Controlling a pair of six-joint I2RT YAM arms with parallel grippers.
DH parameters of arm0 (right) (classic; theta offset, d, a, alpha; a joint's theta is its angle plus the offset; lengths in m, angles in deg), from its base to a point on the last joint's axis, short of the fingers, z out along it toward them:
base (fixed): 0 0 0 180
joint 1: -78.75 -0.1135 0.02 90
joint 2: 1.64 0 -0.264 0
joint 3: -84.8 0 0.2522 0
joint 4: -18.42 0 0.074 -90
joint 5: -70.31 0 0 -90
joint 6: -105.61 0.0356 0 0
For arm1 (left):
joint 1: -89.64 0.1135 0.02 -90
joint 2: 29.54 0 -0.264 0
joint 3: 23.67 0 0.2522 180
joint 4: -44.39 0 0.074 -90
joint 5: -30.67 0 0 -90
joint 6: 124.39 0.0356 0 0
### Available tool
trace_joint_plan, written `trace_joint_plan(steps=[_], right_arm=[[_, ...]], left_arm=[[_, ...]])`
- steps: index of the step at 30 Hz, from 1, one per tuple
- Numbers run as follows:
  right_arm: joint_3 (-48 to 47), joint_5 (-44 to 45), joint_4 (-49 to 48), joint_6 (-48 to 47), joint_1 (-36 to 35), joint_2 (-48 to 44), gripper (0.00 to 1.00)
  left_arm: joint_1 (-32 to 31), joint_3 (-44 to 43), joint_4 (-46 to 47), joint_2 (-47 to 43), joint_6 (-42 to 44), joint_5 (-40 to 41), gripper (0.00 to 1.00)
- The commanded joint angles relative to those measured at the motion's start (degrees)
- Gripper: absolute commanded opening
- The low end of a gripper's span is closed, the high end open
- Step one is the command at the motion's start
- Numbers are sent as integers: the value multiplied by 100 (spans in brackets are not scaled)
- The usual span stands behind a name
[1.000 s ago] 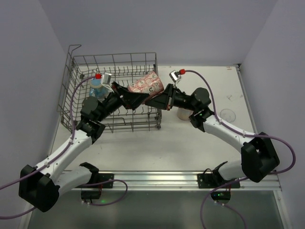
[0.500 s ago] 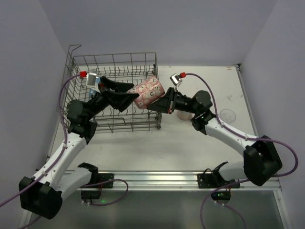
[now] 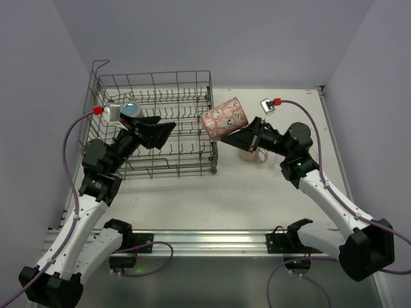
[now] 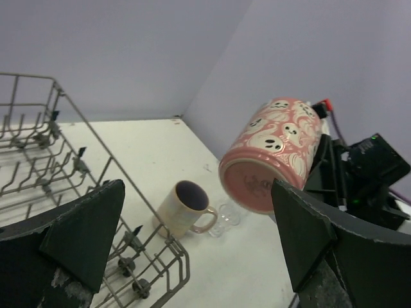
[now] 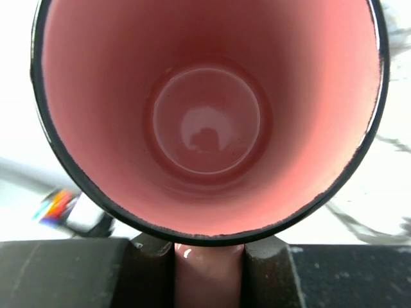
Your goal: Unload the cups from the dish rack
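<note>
My right gripper (image 3: 244, 136) is shut on the handle of a pink mug with white ghost faces (image 3: 223, 119), held tilted in the air just right of the dish rack (image 3: 160, 96). In the right wrist view the mug's pink inside (image 5: 205, 122) fills the frame and my gripper (image 5: 209, 263) clamps its handle. My left gripper (image 3: 158, 133) is open and empty over the rack, with its jaws wide apart in its wrist view (image 4: 199, 240), facing the pink mug (image 4: 273, 154). A cream handled mug (image 4: 183, 208) and a small clear glass (image 4: 229, 215) stand on the table below.
The cream mug (image 3: 246, 154) sits under my right arm. A bluish cup (image 3: 131, 108) shows at the rack's left end beside my left wrist. Purple walls enclose the table.
My left gripper has drawn back left over the rack. My right gripper has carried the mug to the right, past the rack's right side.
</note>
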Motion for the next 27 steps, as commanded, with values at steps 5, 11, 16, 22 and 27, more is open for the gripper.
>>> trace_joint_plan(steps=[5, 11, 16, 22, 27], right_arm=[[-1204, 1897, 2895, -2462, 708, -611, 0], [-1249, 3875, 3845, -3472, 849, -708, 0], [-1178, 4763, 4145, -3790, 981, -682, 0], [-1081, 5370, 4311, -3931, 1078, -840, 0], [-1056, 5557, 4593, -4054, 1087, -962, 0]], left_arm=[[56, -384, -1352, -28, 568, 883, 100], [56, -94, -1053, -2, 454, 717, 100], [56, 11, -956, 104, 410, 611, 100], [56, 126, -877, 183, 410, 540, 100], [56, 161, -938, 244, 436, 575, 100]])
